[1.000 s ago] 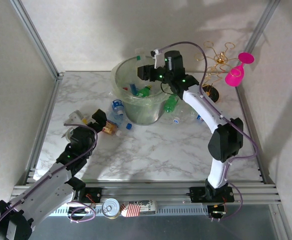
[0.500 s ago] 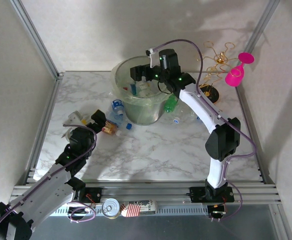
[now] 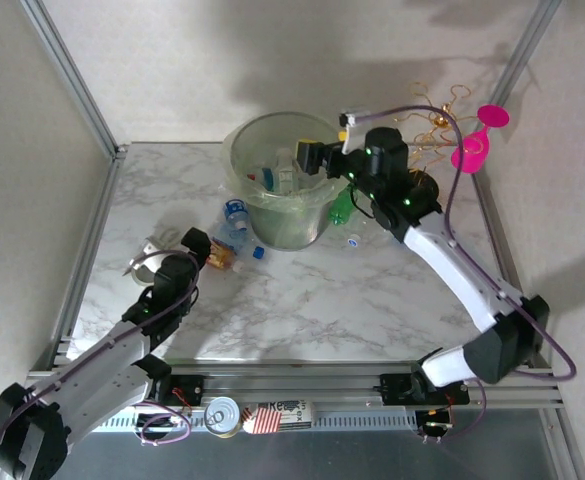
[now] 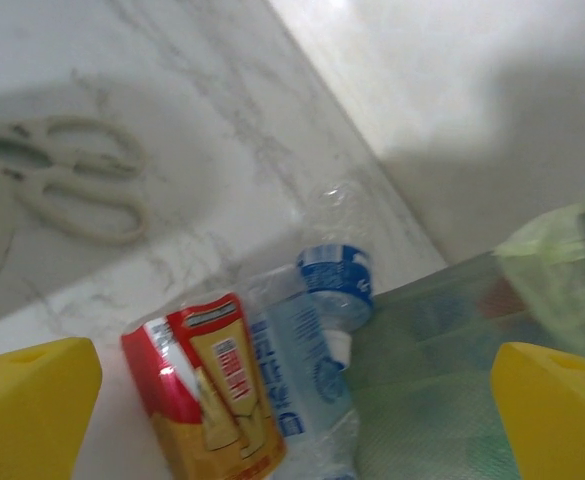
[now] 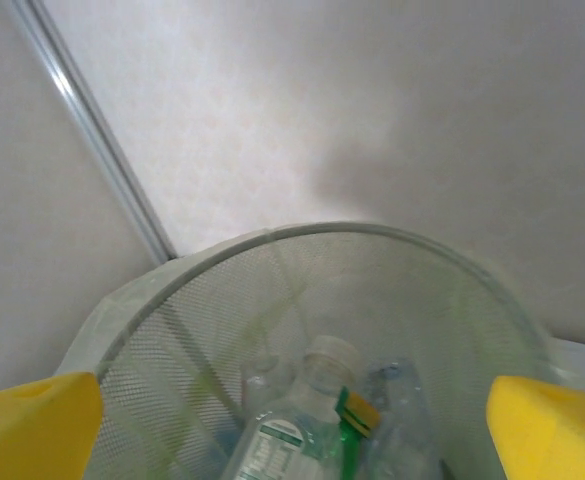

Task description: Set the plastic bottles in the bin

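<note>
Now the right gripper (image 3: pixel 309 158) sits back at the right rim of the bin (image 3: pixel 247 140), jaws wide and empty. A second ago it hung closed over the middle, so its load has likely dropped among the bottles (image 3: pixel 284 178) inside. The bin stands by the tabletop's far edge. The left gripper (image 3: pixel 194 243) is also fully open, holding nothing, and faces a clear bottle (image 4: pixel 317 340) just left of the bin. A green bottle (image 3: pixel 342 207) leans at its right side, so work remains.
</note>
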Motion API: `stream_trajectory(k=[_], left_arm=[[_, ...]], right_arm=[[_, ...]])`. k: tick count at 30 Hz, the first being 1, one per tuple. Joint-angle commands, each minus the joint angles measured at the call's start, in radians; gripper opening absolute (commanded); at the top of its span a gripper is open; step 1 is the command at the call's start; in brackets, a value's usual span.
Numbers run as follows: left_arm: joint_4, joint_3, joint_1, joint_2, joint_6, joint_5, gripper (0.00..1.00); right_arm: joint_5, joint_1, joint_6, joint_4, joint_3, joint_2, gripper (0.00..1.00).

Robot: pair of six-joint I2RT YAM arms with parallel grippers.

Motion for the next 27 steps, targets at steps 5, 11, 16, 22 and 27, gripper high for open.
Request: stream_trajectory(k=[5,11,16,22,27], left_arm=[[0.018,-0.012,0.010,0.157,-0.146,0.072,1.00],[-0.019,0.051,0.013,0.301,-0.168,0.105,1.00],[-0.075,0.138,0.023,0.400,-0.131,0.115,1.00],[-0.062,0.216,0.052,0.509,-0.115,0.185,1.00],[-0.114,0.287,0.059,0.590,-0.104,0.199,1.00]], right_arm=[[0.267,0.005,0.027,0.075,-0.288,-0.172,0.99],[0.355,-0.012,0.097,0.083,-0.497,-0.274,0.99],[0.374,-0.033,0.118,0.056,-0.565,-0.286,0.99],[0.385,-0.041,0.113,0.057,-0.581,-0.267,0.99],[0.400,-0.046,0.102,0.060,-0.589,-0.264,0.99]])
